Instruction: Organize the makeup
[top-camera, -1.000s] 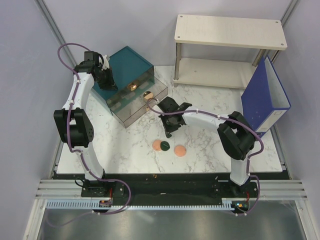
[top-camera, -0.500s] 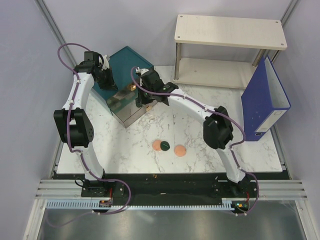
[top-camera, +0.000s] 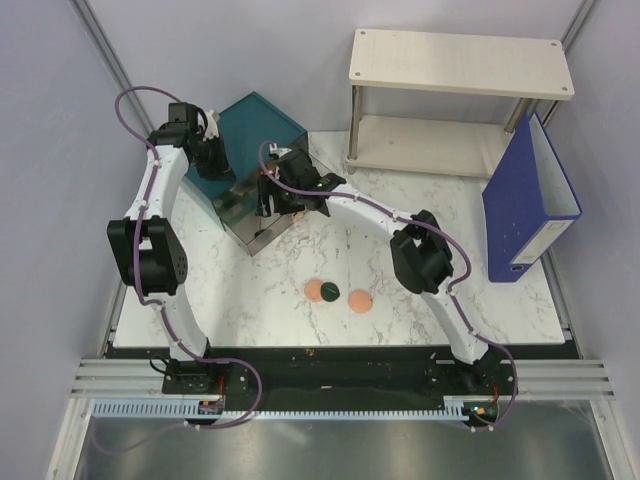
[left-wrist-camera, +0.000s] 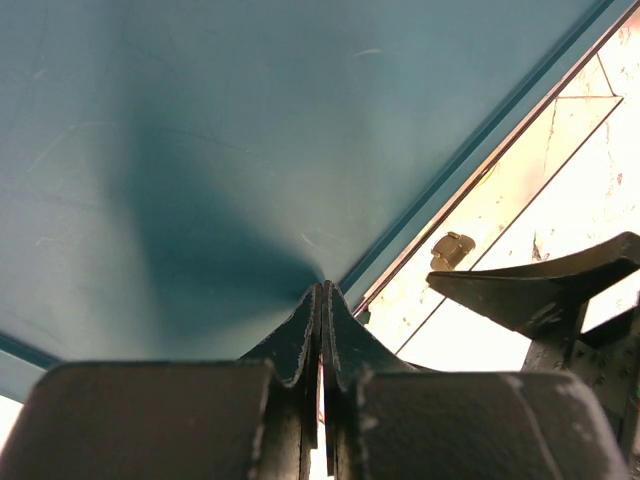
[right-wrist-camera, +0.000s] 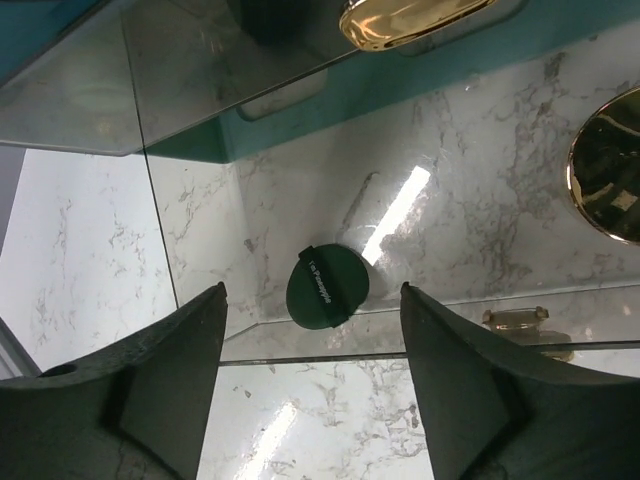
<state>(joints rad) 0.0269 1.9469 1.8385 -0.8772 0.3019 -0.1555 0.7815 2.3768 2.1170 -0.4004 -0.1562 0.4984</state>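
My right gripper (right-wrist-camera: 313, 292) is open over the pulled-out clear drawer (top-camera: 248, 222) of the teal box (top-camera: 255, 125). A dark green compact (right-wrist-camera: 327, 286) lies flat on the drawer floor, just beyond the fingertips and free of them. A gold-lidded jar (right-wrist-camera: 610, 165) sits in the same drawer to the right, and another gold lid (right-wrist-camera: 410, 18) shows through the drawer above. On the table lie two peach-pink discs (top-camera: 318, 292) (top-camera: 360, 301) with a second dark green compact (top-camera: 331, 293) between them. My left gripper (left-wrist-camera: 322, 292) is shut, its tips pressed on the teal box top (left-wrist-camera: 200, 150).
A light wooden two-tier shelf (top-camera: 460, 65) stands at the back right. A big blue binder (top-camera: 528, 200) stands upright at the right edge. The drawer's small gold knob (right-wrist-camera: 515, 318) sits at its front wall. My right arm (top-camera: 380, 215) spans the middle of the marble table (top-camera: 260, 310).
My right arm swung from the table's middle up-left to the open drawer, then its jaws opened, leaving a dark green compact in the drawer. The left arm has not moved.
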